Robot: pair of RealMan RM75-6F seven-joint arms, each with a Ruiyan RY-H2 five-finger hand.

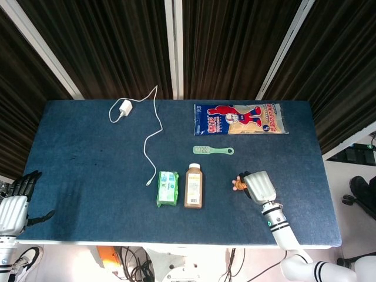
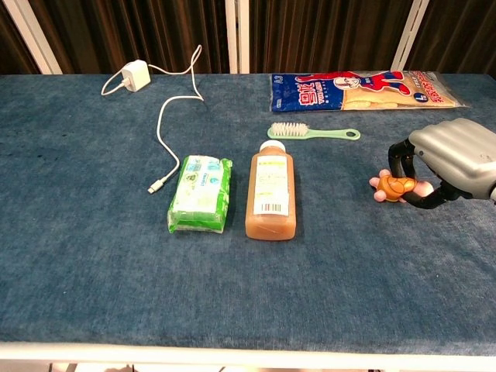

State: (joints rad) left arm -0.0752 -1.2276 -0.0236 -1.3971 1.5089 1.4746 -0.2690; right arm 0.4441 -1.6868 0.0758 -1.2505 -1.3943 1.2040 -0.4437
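A small orange and pink toy turtle [image 2: 391, 187] is gripped by my right hand [image 2: 442, 162] just over the blue table [image 2: 93, 256], right of the brown juice bottle [image 2: 270, 195]. From the head view the right hand [image 1: 258, 187] covers most of the turtle [image 1: 237, 184]. My left hand [image 1: 14, 202] hangs off the table's left front corner, fingers apart, holding nothing. It does not show in the chest view.
A green wet-wipes pack [image 2: 201, 194] lies left of the bottle. A green brush [image 2: 311, 132] and a blue pack of latex gloves lie farther back. A white charger [image 2: 135, 76] with its cable [image 2: 165, 132] sits at the back left.
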